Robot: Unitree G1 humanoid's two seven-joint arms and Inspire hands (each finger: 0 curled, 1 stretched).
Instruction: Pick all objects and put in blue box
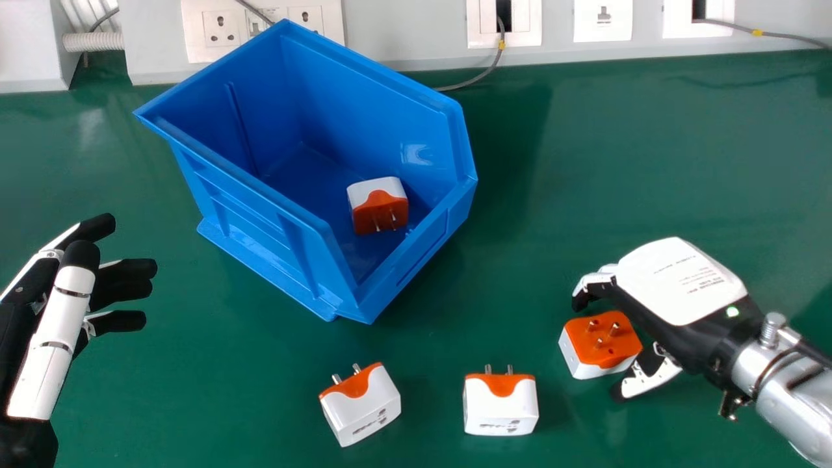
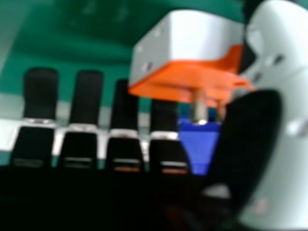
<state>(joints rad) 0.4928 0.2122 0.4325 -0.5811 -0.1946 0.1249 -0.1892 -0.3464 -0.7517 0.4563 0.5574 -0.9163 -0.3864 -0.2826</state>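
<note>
In the head view, my right hand (image 1: 679, 283) is just right of an orange-and-white plug adapter (image 1: 601, 344), its fingers relaxed on the far side and its thumb at the near right. The right hand view shows that adapter (image 2: 192, 62) with its pins towards the palm, between the thumb and fingers of my right hand (image 2: 127, 151); contact is unclear. A second adapter (image 1: 500, 403) and a third adapter (image 1: 361, 406) lie on the green table. Inside the blue box (image 1: 260, 208) lies another adapter (image 1: 379, 205). My left hand (image 1: 55, 325) is open and empty at the left edge.
The green table (image 1: 650, 149) extends around the box. Wall sockets (image 1: 263, 26) line the panel behind it, and a grey cable (image 1: 484, 75) hangs down to the table behind the box's right side.
</note>
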